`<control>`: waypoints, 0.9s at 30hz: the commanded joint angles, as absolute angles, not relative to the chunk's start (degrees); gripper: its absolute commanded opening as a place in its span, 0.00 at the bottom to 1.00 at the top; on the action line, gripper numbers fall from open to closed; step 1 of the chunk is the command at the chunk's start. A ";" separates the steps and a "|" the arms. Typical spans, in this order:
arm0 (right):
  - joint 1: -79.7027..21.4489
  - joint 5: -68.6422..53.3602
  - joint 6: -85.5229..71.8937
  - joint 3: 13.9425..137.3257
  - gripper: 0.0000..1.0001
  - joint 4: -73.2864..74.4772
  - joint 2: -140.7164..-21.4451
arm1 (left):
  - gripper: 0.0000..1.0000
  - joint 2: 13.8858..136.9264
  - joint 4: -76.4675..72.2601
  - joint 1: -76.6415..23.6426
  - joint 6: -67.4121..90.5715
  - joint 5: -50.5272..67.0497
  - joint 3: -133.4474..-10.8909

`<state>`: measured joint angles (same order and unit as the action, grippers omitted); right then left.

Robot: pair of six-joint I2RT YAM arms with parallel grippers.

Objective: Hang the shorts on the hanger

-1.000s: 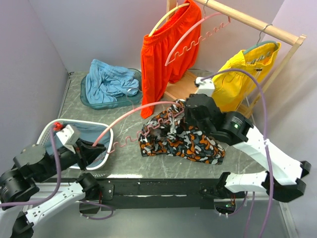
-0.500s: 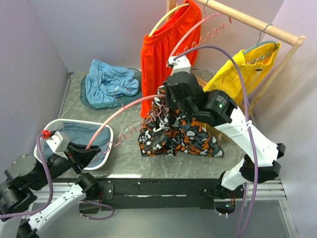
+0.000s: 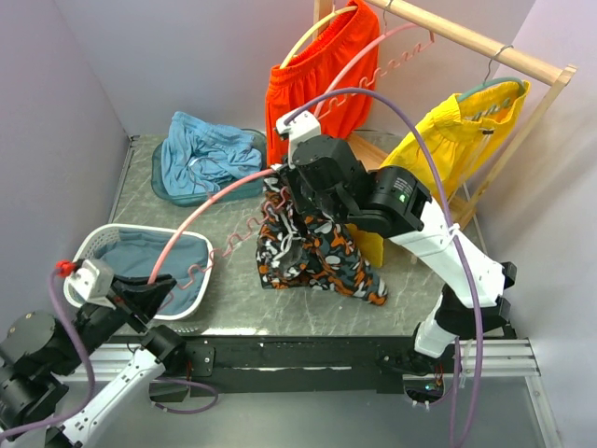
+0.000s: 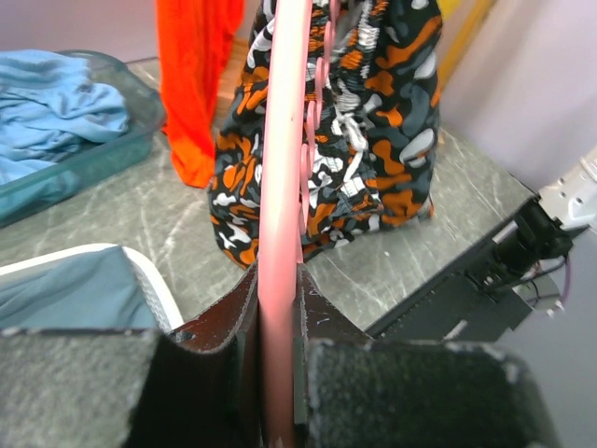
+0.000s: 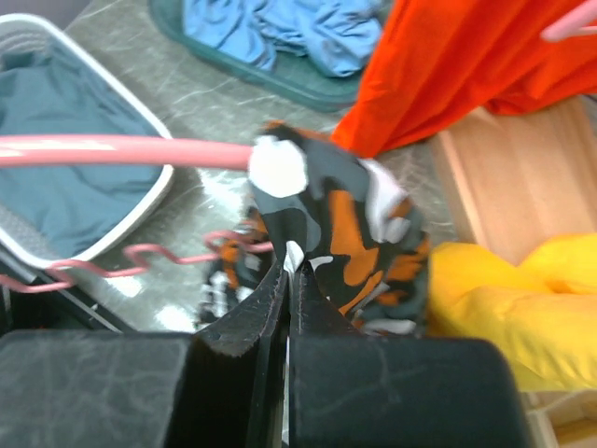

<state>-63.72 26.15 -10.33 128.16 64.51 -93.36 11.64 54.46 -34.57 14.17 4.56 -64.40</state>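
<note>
The camouflage-print shorts [image 3: 312,257] hang from my right gripper [image 3: 284,187], which is shut on their waistband and holds them up. They also show in the right wrist view [image 5: 359,233] and the left wrist view [image 4: 373,112]. The pink hanger [image 3: 210,210] runs from my left gripper [image 3: 149,285] up to the shorts, its far end inside the fabric. My left gripper [image 4: 278,317] is shut on the hanger's shoulder [image 4: 284,140]. The hanger's top bar [image 5: 121,151] meets the shorts in the right wrist view.
A white basket [image 3: 93,247] with dark blue cloth sits front left. A teal tray [image 3: 173,191] holds blue clothes at the back. On the wooden rail [image 3: 485,42] hang orange shorts [image 3: 308,93], yellow shorts [image 3: 457,140] and a second pink hanger [image 3: 387,56].
My right gripper has lifted the shorts up and to the left. My left gripper has drawn back toward the near left with the hanger.
</note>
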 commanded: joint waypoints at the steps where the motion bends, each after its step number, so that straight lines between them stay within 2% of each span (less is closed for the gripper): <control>1: -63.72 30.59 -9.40 130.96 0.00 65.75 -93.69 | 0.01 8.53 49.13 -33.49 13.53 -2.63 -66.27; 9: -67.67 19.78 -3.00 146.16 0.00 63.02 -104.32 | 0.01 7.65 47.81 -33.49 13.62 3.60 -64.43; 13: -68.03 17.32 -1.15 136.89 0.00 55.48 -101.52 | 0.01 8.00 47.20 -33.66 14.06 5.98 -63.20; 17: -68.11 15.74 -0.97 133.34 0.01 51.25 -98.80 | 0.01 8.88 45.44 -31.04 15.29 4.75 -61.79; 19: -68.73 16.25 -0.88 130.45 0.09 50.19 -97.91 | 0.01 8.79 43.17 -29.36 16.60 5.88 -60.74; 20: -68.90 16.78 -1.05 129.21 0.18 49.23 -97.13 | 0.01 8.01 41.94 -28.05 17.31 7.02 -60.38; 21: -68.91 17.74 -1.40 127.89 0.20 48.78 -96.68 | 0.01 7.39 40.36 -27.43 18.01 7.55 -59.86; 24: -68.91 24.13 -4.21 123.67 0.43 47.55 -95.10 | 0.01 5.71 36.57 -26.19 20.82 6.51 -58.98; 25: -68.91 26.34 -5.35 121.31 0.56 47.29 -93.53 | 0.01 5.10 36.30 -25.93 21.53 5.72 -59.15; 27: -68.91 31.01 -9.83 117.97 0.64 45.27 -90.89 | 0.01 4.14 35.77 -25.75 21.97 3.27 -58.98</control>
<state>-68.38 22.24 -3.77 122.32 51.11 -97.84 6.92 48.80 -26.52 18.61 5.72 -58.02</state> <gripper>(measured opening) 0.565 0.153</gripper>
